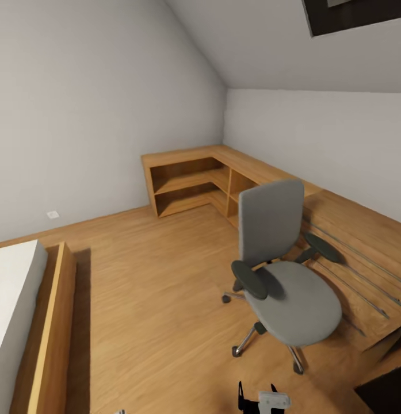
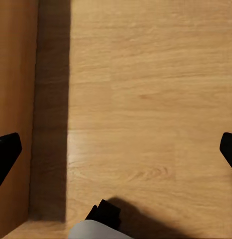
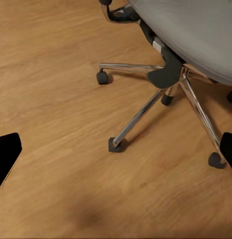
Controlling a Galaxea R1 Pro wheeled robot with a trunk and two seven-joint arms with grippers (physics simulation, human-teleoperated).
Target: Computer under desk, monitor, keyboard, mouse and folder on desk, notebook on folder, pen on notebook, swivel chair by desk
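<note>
One task thing is in sight, the chair [image 1: 283,267], standing right of centre in the head view on the wood floor [image 1: 154,287], its seat bare, back upright, and its right side close against a slanted wooden slab [image 1: 361,264] at the frame's right. A low corner shelf [image 1: 188,184] sits in the upper middle, well apart from the chair, and a white bed [image 1: 13,310] with a wooden side fills the lower left. The right wrist view looks at the chair's chrome star base [image 3: 165,99] and casters from just beside it; the right gripper [image 3: 116,154] has its two dark fingertips at opposite edges of that view, so it is spread wide and holds nothing. The left gripper [image 2: 116,149] is likewise spread wide over bare floor beside a wooden board. The chair will likely be heavy but roll freely on its casters, and it may swivel if pushed off-centre; the stiff backrest edge or an armrest [image 1: 251,280] looks the best hold, the padded seat offering little to pinch.
</note>
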